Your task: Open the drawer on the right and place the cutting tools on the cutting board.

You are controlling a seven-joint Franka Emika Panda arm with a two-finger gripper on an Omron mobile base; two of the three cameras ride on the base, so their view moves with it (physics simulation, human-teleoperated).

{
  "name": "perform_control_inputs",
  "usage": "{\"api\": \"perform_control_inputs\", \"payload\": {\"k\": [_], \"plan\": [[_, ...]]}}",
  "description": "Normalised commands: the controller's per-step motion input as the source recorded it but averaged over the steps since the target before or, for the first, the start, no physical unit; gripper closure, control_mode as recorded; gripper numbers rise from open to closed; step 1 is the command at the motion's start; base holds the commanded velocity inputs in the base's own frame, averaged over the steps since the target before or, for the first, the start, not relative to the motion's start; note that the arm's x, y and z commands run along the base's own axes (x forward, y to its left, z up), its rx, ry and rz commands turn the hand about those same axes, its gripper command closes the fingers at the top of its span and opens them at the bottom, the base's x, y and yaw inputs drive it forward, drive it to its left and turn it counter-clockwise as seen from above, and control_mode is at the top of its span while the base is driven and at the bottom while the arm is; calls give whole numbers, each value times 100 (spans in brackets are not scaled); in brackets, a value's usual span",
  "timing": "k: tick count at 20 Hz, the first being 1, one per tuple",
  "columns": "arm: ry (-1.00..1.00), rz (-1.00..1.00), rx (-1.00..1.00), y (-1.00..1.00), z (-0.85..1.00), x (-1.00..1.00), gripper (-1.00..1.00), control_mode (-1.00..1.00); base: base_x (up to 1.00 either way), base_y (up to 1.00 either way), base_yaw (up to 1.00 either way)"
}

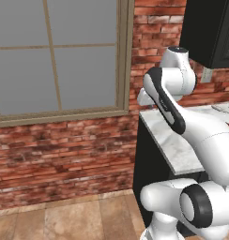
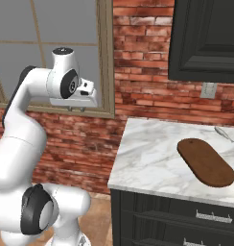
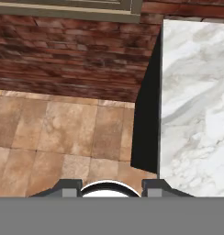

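Your end effector [image 2: 76, 108] hangs high left of the counter [image 2: 152, 158], empty, fingers apart, since the drawer [image 2: 186, 214] is unopened.

No readable text, label, brand, number or sign is shown anywhere in the views. Nothing legible is borne by any surface.
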Motion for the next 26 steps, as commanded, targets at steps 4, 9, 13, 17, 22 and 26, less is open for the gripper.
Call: {"api": "perform_control_inputs", "payload": {"k": [4, 9, 13, 17, 22, 26], "plan": [[0, -4, 0, -8, 0, -27, -100, -100, 0, 0, 0], [0, -14, 0, -41, -8, -37, -100, -100, 0, 0, 0], [0, -11, 0, -69, -43, -49, -100, -100, 0, 0, 0], [0, -6, 5, -82, -59, -22, -100, -100, 0, 0, 0], [1, -13, 6, -77, -60, -1, -100, -100, 0, 0, 0], [3, -31, 0, -63, -60, 0, -100, -100, 0, 0, 0]]}}
